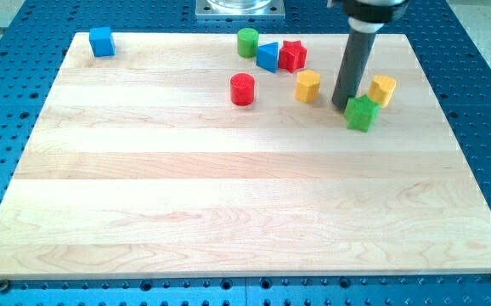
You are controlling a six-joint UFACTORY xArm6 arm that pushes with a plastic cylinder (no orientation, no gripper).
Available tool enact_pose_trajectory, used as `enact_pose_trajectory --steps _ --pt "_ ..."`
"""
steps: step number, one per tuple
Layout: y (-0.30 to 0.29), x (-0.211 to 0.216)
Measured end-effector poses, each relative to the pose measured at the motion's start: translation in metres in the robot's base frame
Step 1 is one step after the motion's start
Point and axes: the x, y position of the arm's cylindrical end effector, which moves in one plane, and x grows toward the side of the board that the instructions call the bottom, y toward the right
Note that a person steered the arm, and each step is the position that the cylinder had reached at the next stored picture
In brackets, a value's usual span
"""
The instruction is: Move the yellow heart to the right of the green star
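My tip (341, 105) sat down on the wooden board (228, 195), just to the view's left of the green star (362, 113), close enough that I couldn't tell touching from apart. No jaws here, only the bare rod. The yellow heart (383, 88) lay just up and to the view's right of the star, nearly against it, and not far from the board's right edge. The count ran to eight blocks: two yellow, the second a yellow hexagon-like block (307, 86); two green, with a green cylinder (247, 42); two red, a red cylinder (242, 88) and a red star (293, 55); two blue, a blue triangle (268, 56) and a blue cube (102, 41) in the top left corner. All crowded the top; the lower half lay wide open.
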Motion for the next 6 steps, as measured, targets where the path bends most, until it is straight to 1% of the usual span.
enact_pose_trajectory --steps 1,2,3,4,5,6 --pt "0.006 -0.044" --pt "0.066 -0.053" --pt "0.078 0.000" --pt "0.037 -0.003" --pt "0.014 -0.044" --pt "-0.047 -0.045"
